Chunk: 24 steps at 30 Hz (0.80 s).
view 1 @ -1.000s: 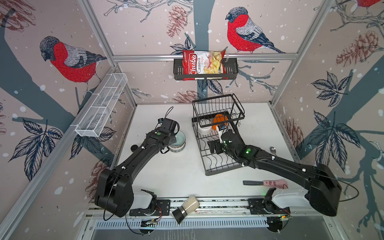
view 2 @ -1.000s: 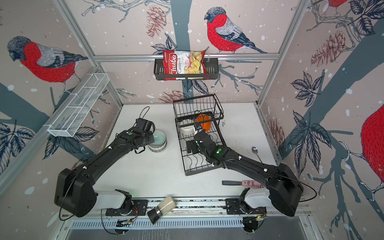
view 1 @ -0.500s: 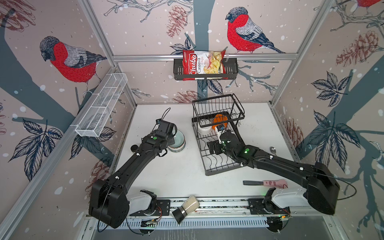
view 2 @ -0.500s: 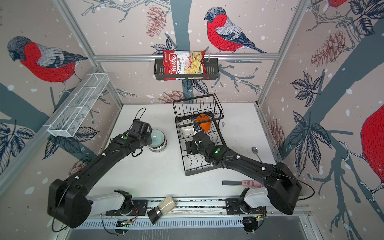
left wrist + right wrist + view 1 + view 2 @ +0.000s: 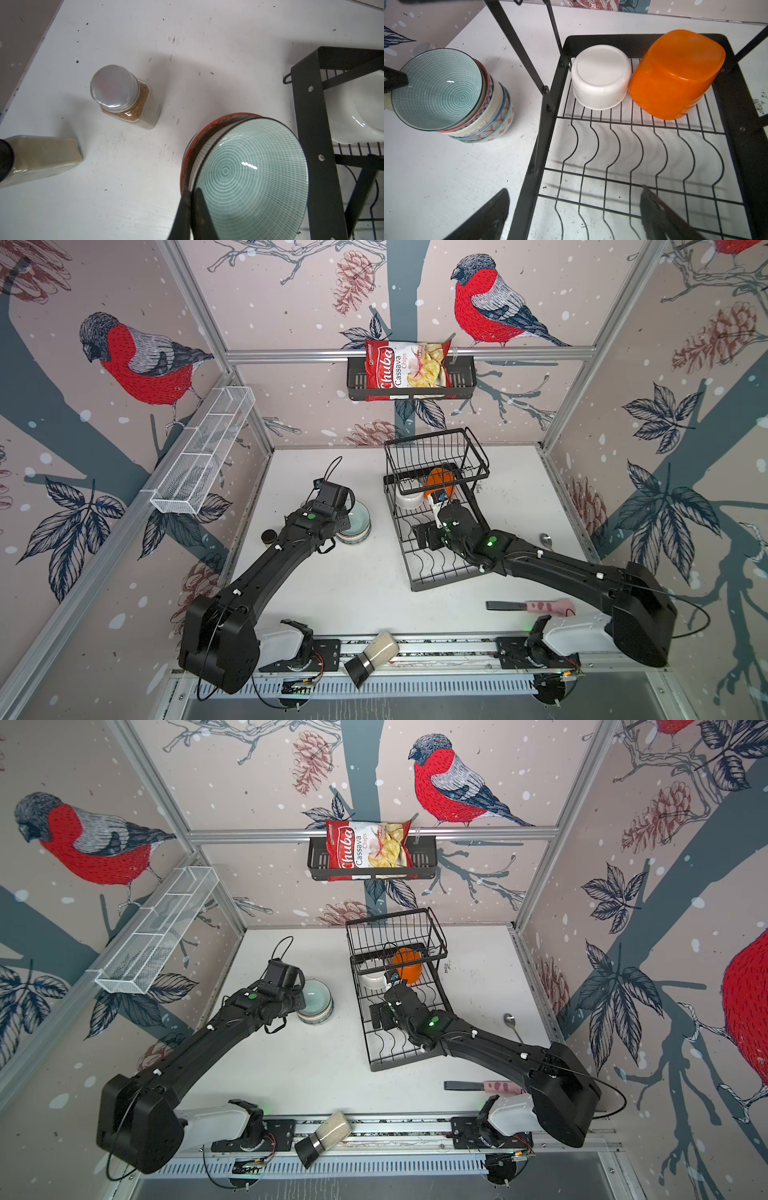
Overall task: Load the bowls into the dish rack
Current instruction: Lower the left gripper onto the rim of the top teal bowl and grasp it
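Left tool (image 5: 192, 193) grips the rim of the teal bowl (image 5: 249, 176) on its stack (image 5: 496, 116).

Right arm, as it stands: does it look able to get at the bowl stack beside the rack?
Probably not directly. The right gripper hangs open over the dish rack, whose side frame stands between it and the bowl stack, and the left gripper is shut on the top teal bowl's rim.

Both arms stretch forward, the left fingers (image 5: 200, 209) pinched nearly together, the right fingers (image 5: 492, 214) spread wide.
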### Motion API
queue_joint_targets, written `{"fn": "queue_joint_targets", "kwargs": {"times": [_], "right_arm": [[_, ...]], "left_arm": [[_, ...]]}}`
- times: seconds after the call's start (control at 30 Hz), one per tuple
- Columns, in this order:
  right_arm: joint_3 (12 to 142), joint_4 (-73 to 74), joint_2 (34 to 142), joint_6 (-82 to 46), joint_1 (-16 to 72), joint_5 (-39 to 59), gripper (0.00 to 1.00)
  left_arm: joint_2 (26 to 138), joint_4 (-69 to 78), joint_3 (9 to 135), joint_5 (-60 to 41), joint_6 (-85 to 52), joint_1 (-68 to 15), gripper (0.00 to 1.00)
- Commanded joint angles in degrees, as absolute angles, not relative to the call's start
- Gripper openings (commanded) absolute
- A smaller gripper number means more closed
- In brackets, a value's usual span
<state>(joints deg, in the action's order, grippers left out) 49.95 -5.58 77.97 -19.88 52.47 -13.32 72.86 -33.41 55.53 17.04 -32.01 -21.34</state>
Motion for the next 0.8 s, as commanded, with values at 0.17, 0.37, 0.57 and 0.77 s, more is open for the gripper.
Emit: {"fn": "queue_joint_targets", "kwargs": {"times": [0.17, 0.37, 0.57, 0.77], "right_arm": [[50.7, -3.6, 78.6, -20.3, 52.6, -12.6, 0.97], [51.1, -3.6, 79.2, -20.0, 52.6, -12.2, 0.97], [51.2, -3.8, 79.5, -19.8, 52.6, -12.2, 0.97], [51.2, -3.7, 79.5, -19.9, 52.7, -11.5, 0.97]], "left_arm": [[76.2, -33.2, 56.8, 17.8, -31.6, -21.3, 0.00], [80.3, -37.7, 60.6, 19.0, -32.1, -21.3, 0.00], [80.5, -37.7, 60.9, 19.5, -32.1, -21.3, 0.00], [77.5, -35.5, 59.5, 18.8, -31.6, -21.3, 0.00]]}}
